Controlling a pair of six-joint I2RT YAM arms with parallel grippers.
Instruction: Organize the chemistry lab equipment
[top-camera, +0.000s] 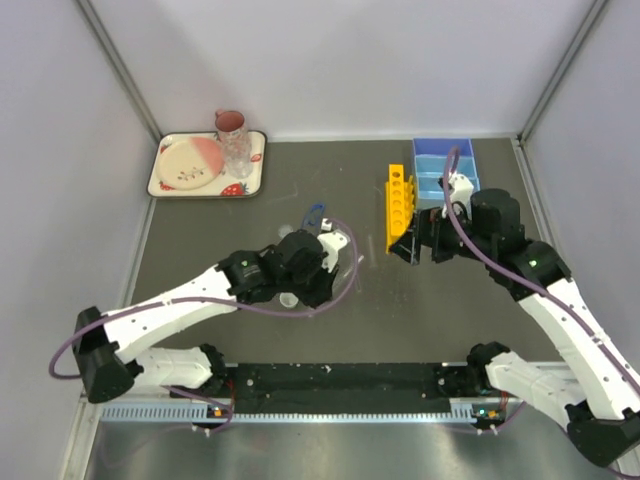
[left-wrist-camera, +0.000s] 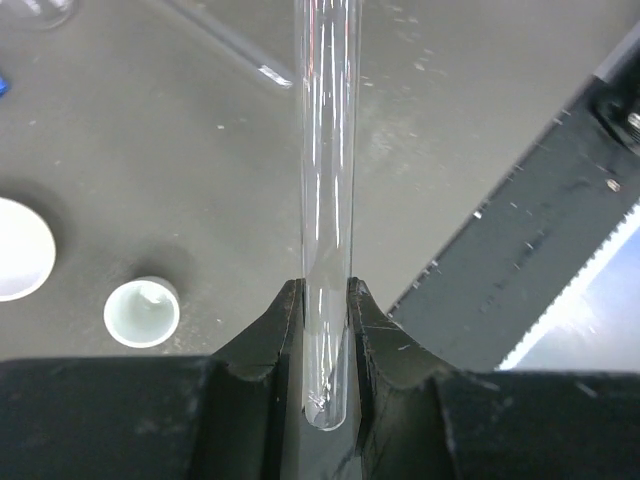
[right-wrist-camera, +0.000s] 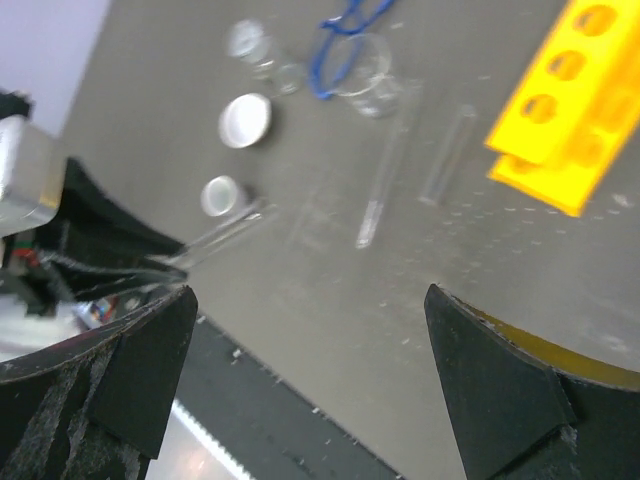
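One thin glass tube (left-wrist-camera: 328, 180) is gripped between our left jaws, which are closed on it just above its rounded end. The rest of the tube runs straight out ahead of them, over the grey tabletop (left-wrist-camera: 150, 150). To the left of these jaws a small white round dish (left-wrist-camera: 142, 312) sits open side up on the tabletop. A larger white dish (left-wrist-camera: 18, 250) lies further left, cut by the edge of the view. Ahead of the jaws and to the left, another glass tube (left-wrist-camera: 225, 42) lies flat. To their right a black strip (left-wrist-camera: 520, 270) runs along the tabletop.

Our right jaws stand wide open with nothing between them. Ahead of them two more glass tubes (right-wrist-camera: 385, 170) lie side by side on the tabletop, apart from each other. The yellow holed tube rack (right-wrist-camera: 565, 105) is ahead and to the right of these jaws, near the tubes. Further ahead we see the small clear beaker (right-wrist-camera: 362, 62) with the blue-rimmed goggles (right-wrist-camera: 345, 25) just beyond it; we cannot tell whether they touch.

From above, the blue divided tray (top-camera: 430, 165) lies beyond the right jaws, just beside the far end of the rack. Well beyond the left jaws, in the far left corner, a cream strawberry-patterned tray (top-camera: 255, 150) carries a pink-and-cream plate (top-camera: 190, 160), a pink mug (top-camera: 231, 123) and a clear tumbler (top-camera: 238, 152).
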